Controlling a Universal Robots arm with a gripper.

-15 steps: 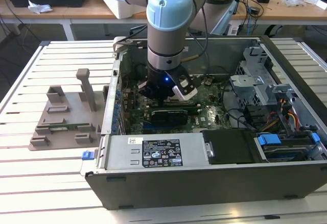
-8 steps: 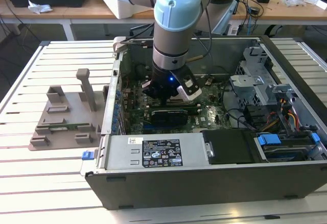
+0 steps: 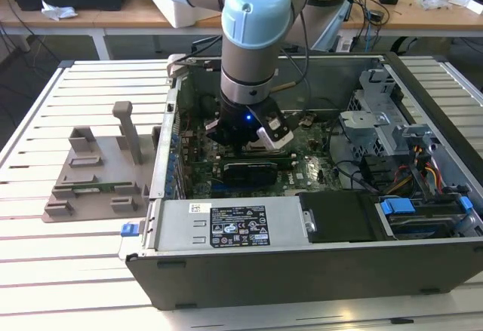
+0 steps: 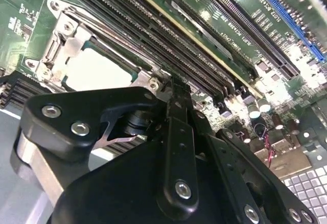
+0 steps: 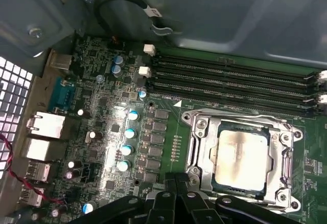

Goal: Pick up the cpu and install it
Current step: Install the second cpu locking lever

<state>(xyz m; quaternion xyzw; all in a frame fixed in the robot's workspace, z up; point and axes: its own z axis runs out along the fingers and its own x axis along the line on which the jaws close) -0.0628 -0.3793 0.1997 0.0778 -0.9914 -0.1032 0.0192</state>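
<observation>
The cpu (image 5: 240,157) is a square chip with a silver-grey top, lying flat inside the metal frame of the motherboard socket (image 5: 196,132); it is pale and bright in the second wrist view (image 4: 99,71). My gripper (image 5: 176,179) hangs just beside the socket's edge, its two black fingers pressed together with nothing between them. In the second wrist view the gripper's (image 4: 173,89) tips stand a little above the board next to the socket. In the exterior view the gripper (image 3: 243,144) is low inside the open computer case (image 3: 302,271), over the motherboard.
Rows of black memory slots (image 5: 235,81) run along one side of the socket. Capacitors (image 5: 127,132) and rear ports (image 5: 46,127) lie on the other. A power supply (image 3: 234,225), drive cage (image 3: 377,112) and cables crowd the case. A grey fixture (image 3: 98,173) sits at the exterior view's left.
</observation>
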